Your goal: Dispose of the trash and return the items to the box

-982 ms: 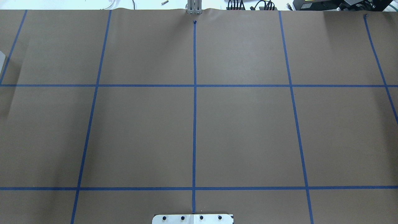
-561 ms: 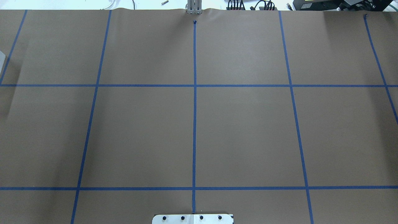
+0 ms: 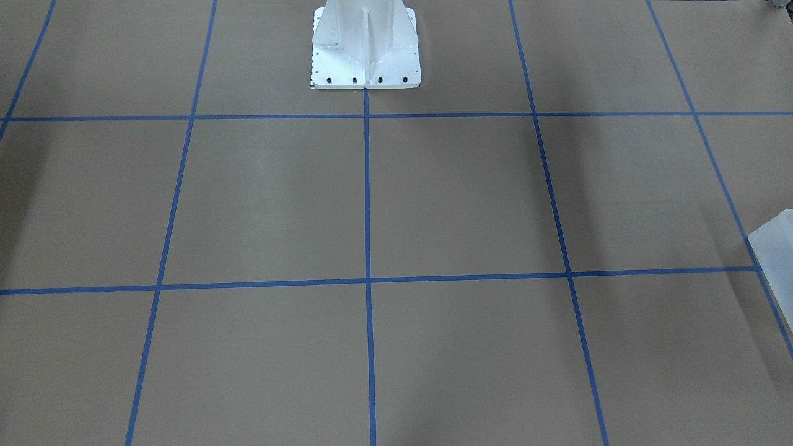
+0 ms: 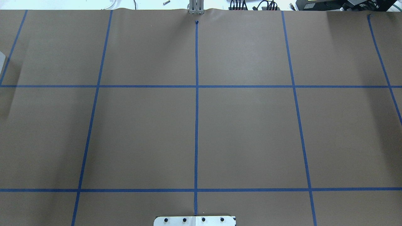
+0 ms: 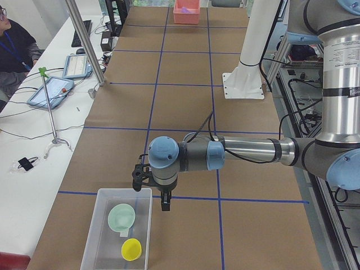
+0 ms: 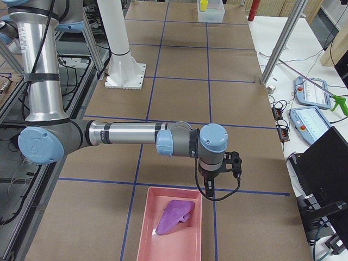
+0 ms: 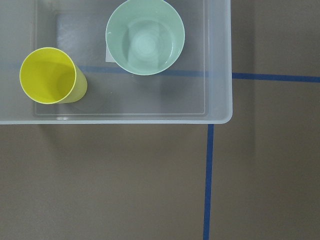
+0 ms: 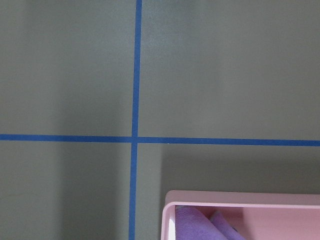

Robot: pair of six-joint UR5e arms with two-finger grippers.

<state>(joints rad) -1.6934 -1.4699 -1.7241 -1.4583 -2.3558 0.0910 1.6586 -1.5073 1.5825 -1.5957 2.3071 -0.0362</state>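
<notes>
The yellow cup (image 7: 50,76) stands upright inside the translucent box (image 7: 220,75), beside a mint-green bowl (image 7: 145,37). In the exterior left view the cup (image 5: 131,248) and bowl (image 5: 122,217) sit in the box (image 5: 93,242). My left gripper (image 5: 165,203) hangs just beyond the box's far right corner; I cannot tell if it is open. My right gripper (image 6: 209,187) hangs by the far end of a pink tray (image 6: 147,228) that holds a crumpled purple cloth (image 6: 174,216); I cannot tell its state. No fingers show in either wrist view.
The brown table has a blue tape grid. The white robot base (image 3: 365,56) stands at the middle of the near edge. A box corner (image 3: 774,248) shows at the edge. Metal posts (image 5: 84,42), tablets (image 5: 50,90) and an operator (image 5: 11,50) are along the far side.
</notes>
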